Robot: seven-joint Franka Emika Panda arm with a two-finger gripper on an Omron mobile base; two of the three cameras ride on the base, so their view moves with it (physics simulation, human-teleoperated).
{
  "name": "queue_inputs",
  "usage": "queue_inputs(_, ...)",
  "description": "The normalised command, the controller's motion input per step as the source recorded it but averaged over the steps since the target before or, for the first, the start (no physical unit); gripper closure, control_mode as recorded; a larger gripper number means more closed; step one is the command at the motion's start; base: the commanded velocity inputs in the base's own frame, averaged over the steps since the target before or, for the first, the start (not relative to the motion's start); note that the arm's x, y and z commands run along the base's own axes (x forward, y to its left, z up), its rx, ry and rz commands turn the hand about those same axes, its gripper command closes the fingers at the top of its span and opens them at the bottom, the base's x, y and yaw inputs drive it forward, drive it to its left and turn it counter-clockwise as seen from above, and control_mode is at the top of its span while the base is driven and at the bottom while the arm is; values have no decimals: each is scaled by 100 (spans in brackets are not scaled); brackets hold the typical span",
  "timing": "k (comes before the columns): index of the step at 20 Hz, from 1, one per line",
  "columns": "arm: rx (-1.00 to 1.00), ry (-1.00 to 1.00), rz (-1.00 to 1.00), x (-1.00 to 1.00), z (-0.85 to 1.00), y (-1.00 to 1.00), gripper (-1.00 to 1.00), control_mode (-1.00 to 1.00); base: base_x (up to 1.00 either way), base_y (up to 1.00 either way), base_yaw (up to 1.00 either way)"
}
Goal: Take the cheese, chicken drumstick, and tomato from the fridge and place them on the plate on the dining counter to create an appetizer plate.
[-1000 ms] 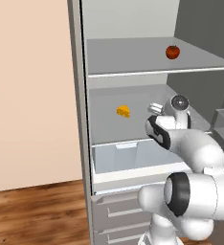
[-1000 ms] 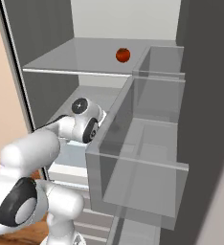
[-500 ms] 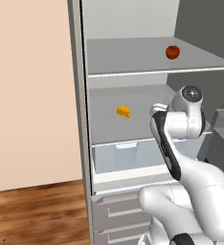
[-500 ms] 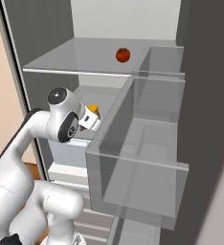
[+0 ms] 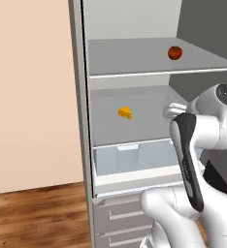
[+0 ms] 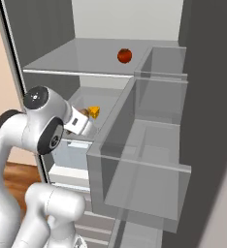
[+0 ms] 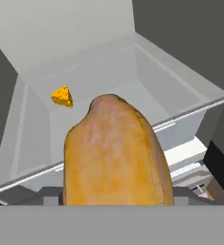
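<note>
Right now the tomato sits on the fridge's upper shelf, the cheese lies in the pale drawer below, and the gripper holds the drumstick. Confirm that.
One thing is wrong: the cheese lies on the middle shelf, above the pale drawer, as the left base view shows. The tomato is on the upper shelf, and the gripper holds the drumstick.

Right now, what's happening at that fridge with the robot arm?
The white arm is drawing back out of the open fridge from the middle shelf. Its gripper is closed on the chicken drumstick, which looms large in the hand view. The cheese sits on the middle shelf, above the pale drawer, and the tomato sits on the shelf above. So one food is in hand and two are yet to be collected.
</note>
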Motion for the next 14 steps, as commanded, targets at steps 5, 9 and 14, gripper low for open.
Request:
queue_inputs(5,-4,0,0,-86,38,25,100,-100,0,0,0)
queue_inputs(9,0,-4,0,-63,63,5,100,-100,0,0,0)
queue_inputs(14,0,0,0,-29,35,0,100,100,-17,0,0)
